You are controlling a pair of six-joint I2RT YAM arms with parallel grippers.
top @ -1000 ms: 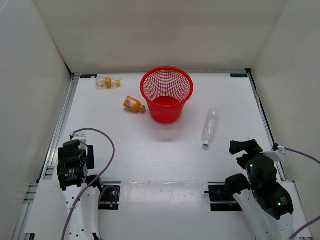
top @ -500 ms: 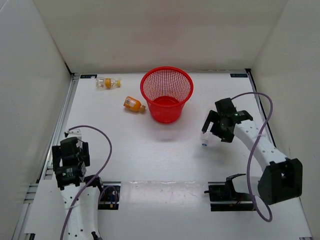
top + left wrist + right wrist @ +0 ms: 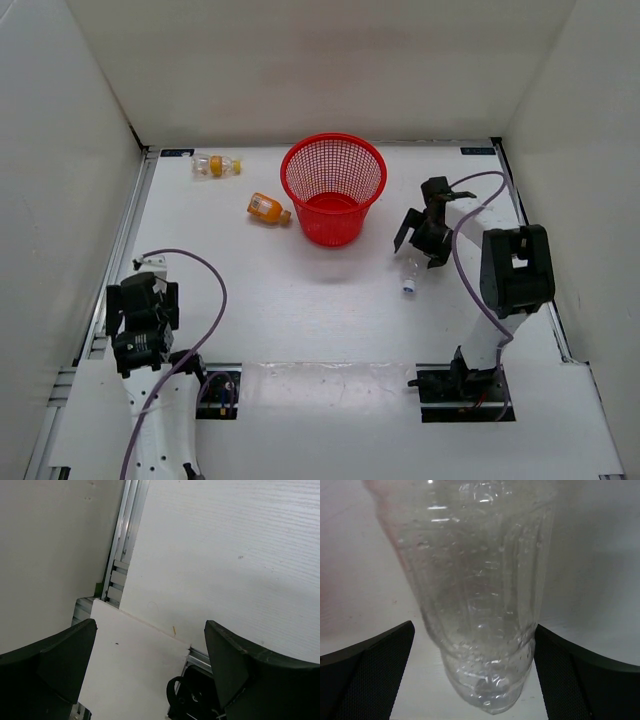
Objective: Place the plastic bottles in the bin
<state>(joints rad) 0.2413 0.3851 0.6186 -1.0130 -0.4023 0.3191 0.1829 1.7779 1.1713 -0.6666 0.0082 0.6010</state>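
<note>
At the near left, the left gripper (image 3: 142, 308) is held raised over the near-left corner of the white table (image 3: 300, 300), well apart from every bottle. Its wrist view shows its two dark fingers (image 3: 55, 655) spread wide with only bare table and the metal edge rail (image 3: 122, 540) between them; it holds nothing.

At the far left, the clear bottle with an orange cap (image 3: 216, 165) lies on its side near the back wall, cap pointing right. Nearer and to the right of it, the stubby orange bottle (image 3: 267, 208) lies on its side just beside the bin's left wall; whether they touch cannot be told.

The red mesh bin (image 3: 330, 232) stands upright at the far middle of the table, and nothing shows inside it.

Right of the bin, the right gripper (image 3: 424, 238) is lowered over the far end of the slim clear bottle (image 3: 409, 276), which lies on the table with its cap towards the near side. In the wrist view the fingers (image 3: 375, 670) stand wide on either side of the bottle's body, not closed on it.
</note>
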